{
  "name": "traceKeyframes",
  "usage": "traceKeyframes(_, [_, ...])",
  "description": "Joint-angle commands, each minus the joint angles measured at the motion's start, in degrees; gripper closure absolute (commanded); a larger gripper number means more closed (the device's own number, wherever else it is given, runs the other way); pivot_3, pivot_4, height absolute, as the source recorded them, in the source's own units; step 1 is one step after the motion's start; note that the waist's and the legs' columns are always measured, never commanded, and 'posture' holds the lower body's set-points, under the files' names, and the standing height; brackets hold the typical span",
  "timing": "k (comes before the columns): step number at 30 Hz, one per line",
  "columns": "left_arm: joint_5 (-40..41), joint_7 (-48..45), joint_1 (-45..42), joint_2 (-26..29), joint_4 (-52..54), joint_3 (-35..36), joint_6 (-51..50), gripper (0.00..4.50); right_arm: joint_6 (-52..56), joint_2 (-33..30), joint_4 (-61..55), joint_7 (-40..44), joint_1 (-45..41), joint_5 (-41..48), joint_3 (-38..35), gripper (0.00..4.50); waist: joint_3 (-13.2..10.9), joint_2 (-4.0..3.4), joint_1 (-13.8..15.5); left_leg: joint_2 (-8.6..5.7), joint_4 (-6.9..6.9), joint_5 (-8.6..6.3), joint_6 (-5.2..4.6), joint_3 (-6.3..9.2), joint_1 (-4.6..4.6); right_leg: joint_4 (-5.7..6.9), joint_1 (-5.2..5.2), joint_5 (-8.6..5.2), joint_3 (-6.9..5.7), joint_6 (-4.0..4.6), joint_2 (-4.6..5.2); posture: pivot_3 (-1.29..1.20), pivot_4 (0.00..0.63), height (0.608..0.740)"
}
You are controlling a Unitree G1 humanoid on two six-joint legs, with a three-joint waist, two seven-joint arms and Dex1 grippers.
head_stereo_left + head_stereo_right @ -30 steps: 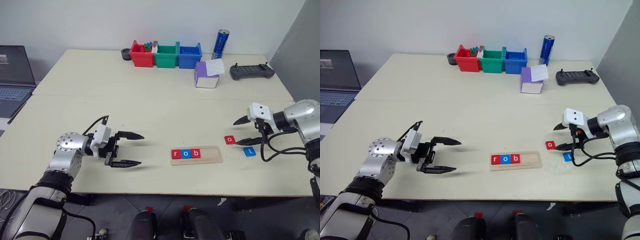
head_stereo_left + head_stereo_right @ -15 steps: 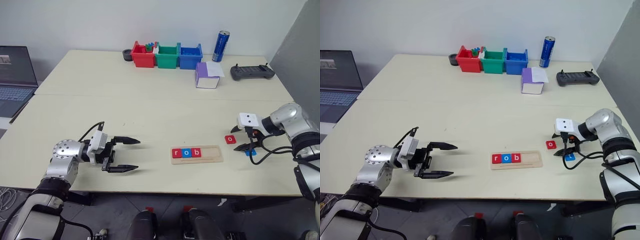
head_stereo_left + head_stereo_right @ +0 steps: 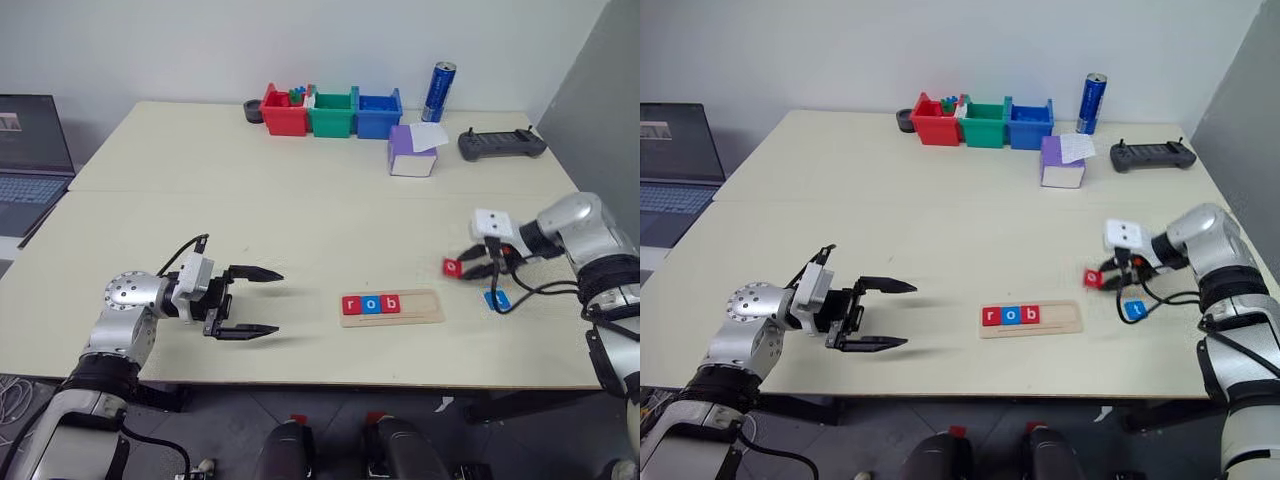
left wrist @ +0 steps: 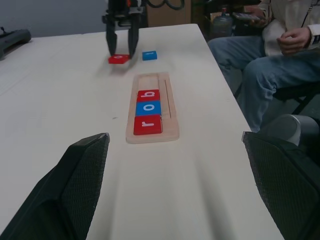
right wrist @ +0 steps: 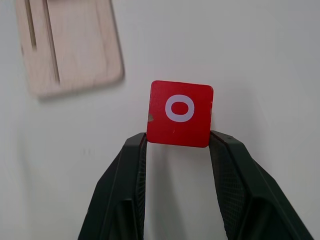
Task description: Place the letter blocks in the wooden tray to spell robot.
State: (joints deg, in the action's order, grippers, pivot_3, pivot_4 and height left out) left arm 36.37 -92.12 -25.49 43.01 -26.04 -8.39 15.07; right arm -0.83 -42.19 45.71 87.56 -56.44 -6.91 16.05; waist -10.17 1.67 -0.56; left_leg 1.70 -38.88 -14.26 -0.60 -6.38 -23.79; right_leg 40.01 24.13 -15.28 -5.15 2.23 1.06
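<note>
Three letter blocks sit in the wooden tray's left part.

Clutter sitting along my table's far edge

Red bin, green bin, blue bin are standing abreast; blue can, purple-and-white box, black controller are lying nearby.

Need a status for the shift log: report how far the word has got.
Done: r, o and b sit in the wooden tray. In hand: the right hand is shut on the red o block, clear of the tray. Left: seat that o, then the blue t block, lying on the table.
</note>
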Motion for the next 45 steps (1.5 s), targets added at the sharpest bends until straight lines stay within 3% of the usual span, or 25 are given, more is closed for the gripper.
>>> traceKeyframes(1, [-0.7, -0.4, -0.4, -0.3, 2.6, 2.2, -1.7, 0.0, 7.7, -1.1, -13.1, 2.8, 3.7, 3.6, -1.4, 3.04, 0.0, 0.0, 0.2, 0.0, 0.0, 0.0, 0.0, 0.02, 0.0, 0.01, 0.0, -0.01, -0.03, 0.02, 0.0, 0.0, 0.15, 0.74])
traceKeyframes(7, [-1.7, -0.4, -0.7, -0.9, 3.9, 3.3, -3.6, 0.0, 15.8, -4.2, -30.3, 4.5, 10.9, 6.5, -0.2, 3.04, 0.0, -0.02, 0.6, -0.06, 0.01, -0.02, -0.01, 0.06, -0.07, -0.04, 0.0, -0.05, -0.04, -0.02, 0.04, 0.0, 0.15, 0.74])
traceKeyframes(16, [-2.7, -0.4, 0.2, -2.1, 5.1, 4.1, -4.4, 0.0, 18.3, -4.3, -38.0, 1.4, 13.7, 3.8, 5.2, 3.04, 0.0, -0.02, 0.3, -0.02, 0.0, -0.03, -0.04, 0.03, -0.04, -0.03, 0.02, -0.2, -0.05, -0.25, 0.02, 0.0, 0.15, 0.74])
traceKeyframes(45, [-1.7, -0.4, 2.0, -1.4, 0.1, 2.7, 1.1, 0.0, 16.2, -0.2, -35.7, -2.3, 11.0, -2.0, 10.2, 3.04, 0.0, -0.01, 0.4, -0.03, 0.01, -0.04, -0.06, 0.04, -0.04, -0.04, 0.01, -0.2, -0.06, -0.25, 0.02, 0.0, 0.15, 0.74])
